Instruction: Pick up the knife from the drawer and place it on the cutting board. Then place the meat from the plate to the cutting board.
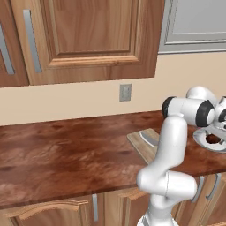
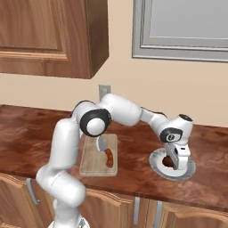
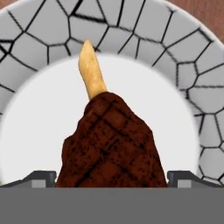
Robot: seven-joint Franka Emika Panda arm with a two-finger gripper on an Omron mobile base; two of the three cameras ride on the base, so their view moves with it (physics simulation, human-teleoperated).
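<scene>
Right now the knife point(image 2: 106, 151) lies on the cutting board point(image 2: 91, 164), its silver blade pointing toward the wall and its brown-orange handle toward the bench point(image 2: 26, 129) edge. To the right of the cutting board, well apart from it on the same reddish-brown bench, sits the plate point(image 2: 187, 171) with its grey crackled rim and white centre. On the plate's white centre rests the meat point(image 3: 111, 144), a dark brown lump with a charred grid pattern and a pale orange-tan bone end pointing away from the hand. The white arm reaches over from the cutting board side, and the fingers point(image 3: 41, 178) are spread wide, one tip on each side of the meat, low over the plate; whether they touch the meat cannot be told. From the left base view, the cutting board point(image 1: 143, 143) shows partly behind the arm, with the plate point(image 1: 207, 142) beyond it at the right edge.
</scene>
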